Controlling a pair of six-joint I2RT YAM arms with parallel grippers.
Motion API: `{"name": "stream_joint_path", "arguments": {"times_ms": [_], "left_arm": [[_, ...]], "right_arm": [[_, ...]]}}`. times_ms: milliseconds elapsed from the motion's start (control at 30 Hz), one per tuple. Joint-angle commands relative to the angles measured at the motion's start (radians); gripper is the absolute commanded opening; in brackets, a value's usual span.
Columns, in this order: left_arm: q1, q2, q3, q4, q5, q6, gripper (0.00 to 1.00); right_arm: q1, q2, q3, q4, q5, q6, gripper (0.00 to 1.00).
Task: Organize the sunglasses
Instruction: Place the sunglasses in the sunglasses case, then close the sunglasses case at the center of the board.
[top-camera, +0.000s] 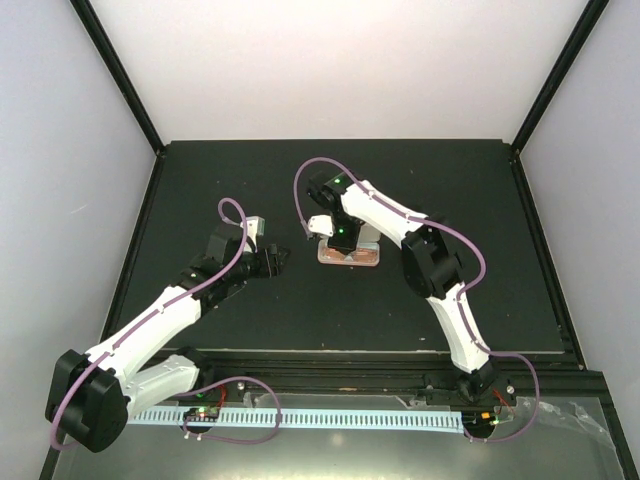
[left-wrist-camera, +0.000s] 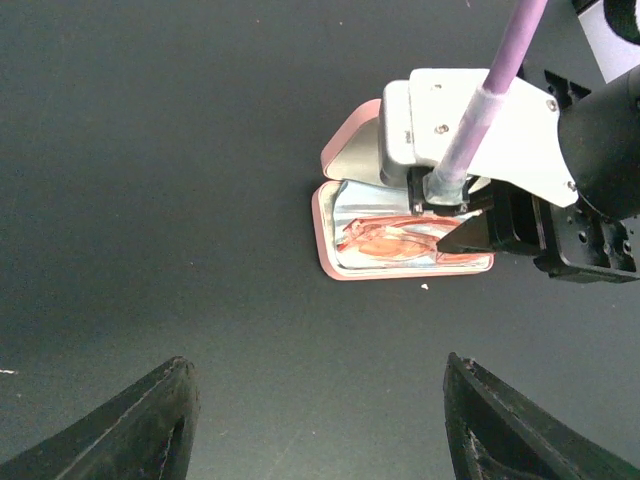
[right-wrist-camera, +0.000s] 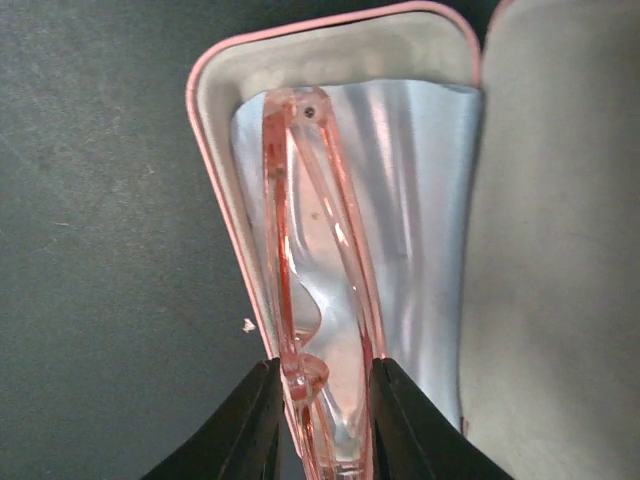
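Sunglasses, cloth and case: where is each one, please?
Sunglasses (right-wrist-camera: 280, 240): right wrist view, pink frame edge.
Cloth (right-wrist-camera: 420, 200): right wrist view, bare blue middle.
Case (right-wrist-camera: 340, 55): right wrist view, bare grey lining.

Matte blk table (top-camera: 250, 330) (white walls (top-camera: 330, 60) around).

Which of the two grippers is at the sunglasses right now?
The right gripper: its fingers flank the red-pink sunglasses in the open pink case. The left gripper hangs open and empty, short of it.

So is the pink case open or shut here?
Open. The case has its lid swung back, and the sunglasses lie inside on the cloth.
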Motion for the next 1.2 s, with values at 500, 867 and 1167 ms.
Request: {"name": "stream_joint_path", "arguments": {"times_ms": [500,867,1167], "left_arm": [[0.009,0.006,-0.007,0.015,0.038,0.007,0.67],[-0.067,0.243,-0.05,0.292,0.128,-0.082,0.54],[-0.215,0.574,0.038,0.486,0.035,-0.199,0.28]], "right_arm": [[-0.01,-0.241,-0.099,0.215,0.007,0.097,0.32],[-0.144,-0.353,-0.319,0.733,0.138,0.725,0.3],[-0.158,-0.27,-0.388,0.826,0.027,0.9,0.33]]}}
